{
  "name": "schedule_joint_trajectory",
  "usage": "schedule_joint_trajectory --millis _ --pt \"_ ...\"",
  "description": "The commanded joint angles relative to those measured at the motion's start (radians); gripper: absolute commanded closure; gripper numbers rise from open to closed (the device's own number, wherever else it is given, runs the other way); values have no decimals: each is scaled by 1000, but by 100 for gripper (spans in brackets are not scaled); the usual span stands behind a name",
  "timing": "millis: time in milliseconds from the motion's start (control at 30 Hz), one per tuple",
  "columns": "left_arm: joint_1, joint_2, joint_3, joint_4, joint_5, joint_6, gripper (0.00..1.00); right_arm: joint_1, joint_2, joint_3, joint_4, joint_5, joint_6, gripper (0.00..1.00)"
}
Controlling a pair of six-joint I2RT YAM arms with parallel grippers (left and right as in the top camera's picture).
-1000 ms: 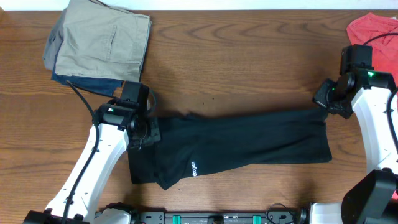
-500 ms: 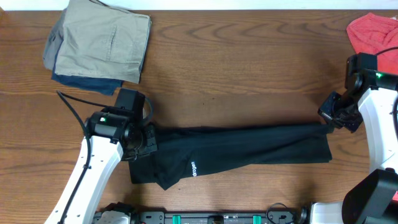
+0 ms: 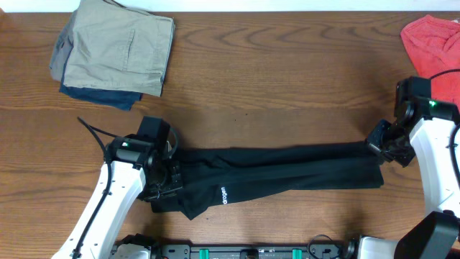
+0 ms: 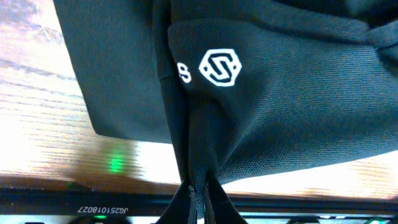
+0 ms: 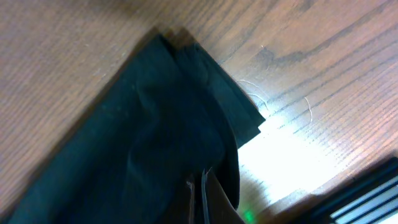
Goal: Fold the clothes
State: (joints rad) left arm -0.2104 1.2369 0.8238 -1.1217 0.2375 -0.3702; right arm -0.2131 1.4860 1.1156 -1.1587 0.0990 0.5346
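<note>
Across the brown wooden table [image 3: 287, 79] the black soft-fabric short-sleeved T-shirt [image 3: 287, 169] is stretched into a narrow band, its long axis running from the left gripper [image 3: 162, 185] to the right gripper [image 3: 376, 142], one end being pinched between each pair of clenched fingers.

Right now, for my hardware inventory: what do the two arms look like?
Both the left arm and right arm have white shells with black joints and black wrist housings. Each wrist carries a lit green light, and a thin black cable loops off the left arm.
</note>
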Motion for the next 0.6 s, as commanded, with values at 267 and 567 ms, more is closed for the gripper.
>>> schedule_joint_trajectory --millis 267,567 --pt "2 -6 -35 -20 -2 -10 94 -57 -18 -33 21 29 34 98" --pt "2 -6 -35 -31 63 -10 78 -55 -18 -33 31 24 33 78"
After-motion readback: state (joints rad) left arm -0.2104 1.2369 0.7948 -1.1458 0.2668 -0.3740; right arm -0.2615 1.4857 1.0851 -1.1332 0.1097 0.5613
